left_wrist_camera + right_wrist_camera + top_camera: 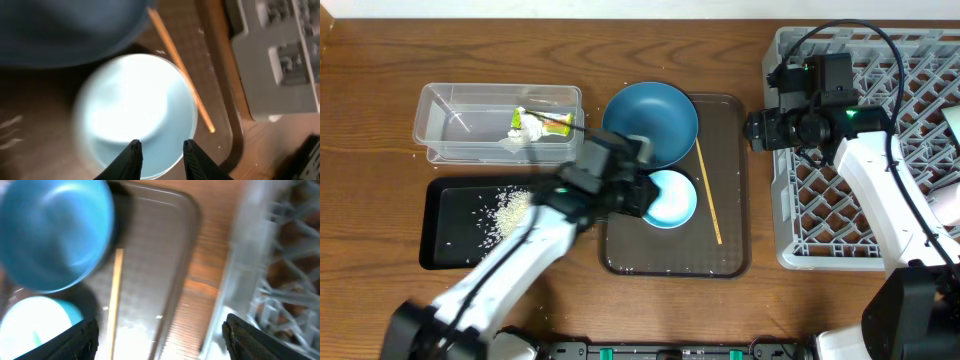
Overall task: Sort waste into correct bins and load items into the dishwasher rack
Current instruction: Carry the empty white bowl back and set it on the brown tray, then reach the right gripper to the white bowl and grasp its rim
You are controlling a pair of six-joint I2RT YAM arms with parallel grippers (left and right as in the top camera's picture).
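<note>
The step in hand looks like the pick-up of the mint bowl [135, 110], which sits on the brown tray [725, 262] at mid-table toward the near edge. It lies just beside the blue bowl [650, 120], and a stick [708, 195] lies along its right side. The left gripper [162, 156] hovers over the bowl's left rim with its jaws partly open and nothing between them. Blur hides whether a tip is already inside the bowl. For a sound grasp, one finger should go inside the wall and the other outside, low enough to bite below the lip, before closing. A pinch on the very edge would likely slip on smooth plastic. The lift should go straight up first, since the blue bowl seems to overhang the far side, and a sideways drag could nudge it or roll the stick. The rack [820, 215] stands at the right edge of the table, a long reach for this arm, so a slow carry with the bowl kept level seems wise. The right gripper [165, 342] hangs by the rack's left wall, spread wide and empty, and could receive the bowl. The wrapper [552, 122] and tissue [523, 135] lie in the tub [440, 125] at the far left. The grains [512, 208] lie in the black tray [445, 250].
</note>
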